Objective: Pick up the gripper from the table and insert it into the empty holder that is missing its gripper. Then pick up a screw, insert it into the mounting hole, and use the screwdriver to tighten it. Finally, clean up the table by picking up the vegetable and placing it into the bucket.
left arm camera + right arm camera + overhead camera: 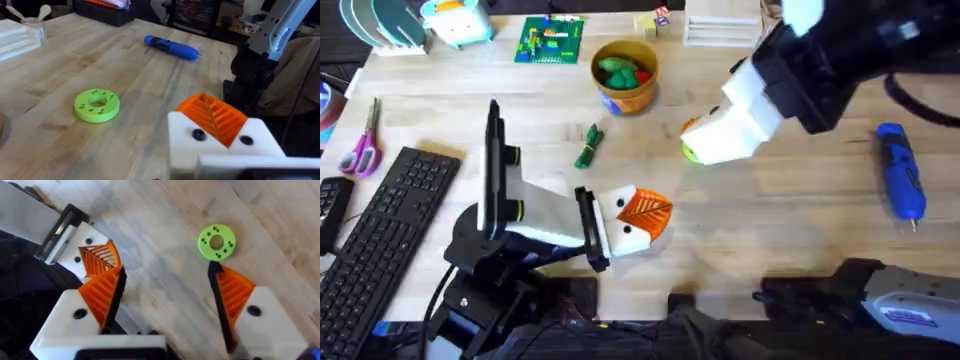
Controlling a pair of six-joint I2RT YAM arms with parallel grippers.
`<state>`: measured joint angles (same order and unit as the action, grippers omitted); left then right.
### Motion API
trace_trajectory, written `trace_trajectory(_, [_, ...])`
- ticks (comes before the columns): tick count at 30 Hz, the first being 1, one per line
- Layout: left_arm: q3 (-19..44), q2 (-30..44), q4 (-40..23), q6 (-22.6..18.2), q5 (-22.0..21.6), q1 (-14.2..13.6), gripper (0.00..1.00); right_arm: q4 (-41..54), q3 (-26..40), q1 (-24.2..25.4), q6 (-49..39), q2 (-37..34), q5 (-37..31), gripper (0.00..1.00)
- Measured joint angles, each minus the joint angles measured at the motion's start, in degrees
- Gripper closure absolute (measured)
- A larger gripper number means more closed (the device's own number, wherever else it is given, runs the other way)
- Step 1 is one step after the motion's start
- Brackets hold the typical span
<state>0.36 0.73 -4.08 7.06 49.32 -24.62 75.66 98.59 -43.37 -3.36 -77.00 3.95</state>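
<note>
Honestly, the green ring looks like the next grab. The right gripper point(167, 272) hangs spread wide over the green ring point(216, 242), so I'd go down and clamp it. The screwdriver's a chunky bright blue pen shape lying flat at the table's right side, its thin metal bit pointing near. The left gripper point(650, 213) is pressed together.

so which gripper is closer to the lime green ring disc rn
Right. The right gripper hovers open almost directly over the ring disc, which lies just beyond its fingertips. The left gripper sits lower on the table, clearly apart from the disc.
</note>
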Motion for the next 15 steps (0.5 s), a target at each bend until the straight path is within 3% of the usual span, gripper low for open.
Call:
trace_trajectory(10, [0.00,0.01,0.00,-0.01,0.00,0.00,0.991,2.85,0.00,0.91,-3.44,1.38,0.01,0.026])
trace_trajectory(15, [0.00,0.00,0.00,-0.01,0.00,0.00,0.992,2.73,-1.97,6.05,-4.81,2.95,0.04,0.026])
